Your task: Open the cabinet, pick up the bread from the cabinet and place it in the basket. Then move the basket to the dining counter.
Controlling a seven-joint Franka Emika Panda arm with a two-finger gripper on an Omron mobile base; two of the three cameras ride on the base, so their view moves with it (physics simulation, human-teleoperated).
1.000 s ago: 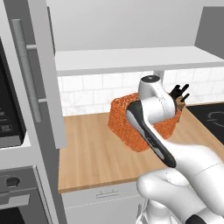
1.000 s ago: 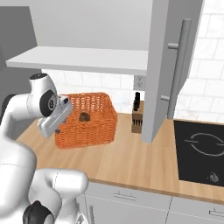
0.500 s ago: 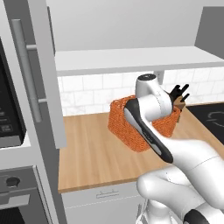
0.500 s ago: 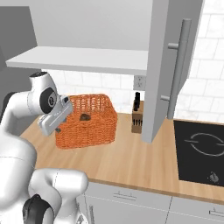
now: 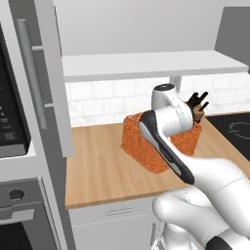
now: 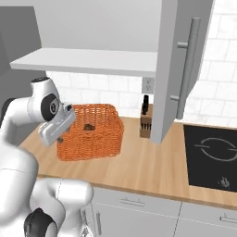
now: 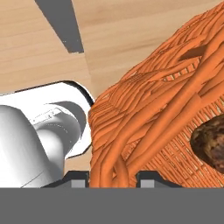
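The orange woven basket (image 5: 141,146) (image 6: 95,134) (image 7: 153,105) stands on the wood counter under the open cabinet (image 5: 146,64) (image 6: 178,69), whose doors stand swung out. The small brown bread (image 6: 88,126) (image 7: 212,144) lies inside the basket. My gripper (image 7: 112,177) is shut on the basket's left rim, one fingertip on each side of the woven wall. In the right base view my hand (image 6: 55,126) sits at the basket's near left corner. The dining counter is out of view.
A dark knife block (image 5: 197,110) (image 6: 146,122) stands just behind and right of the basket. A black cooktop (image 6: 210,157) lies at the right end of the tiled-back wood counter (image 6: 139,169). An oven stack (image 5: 12,146) rises on the left.
My hand has shifted slightly at the basket's rim and the basket has nudged a little toward the counter's front. The grip stays shut.
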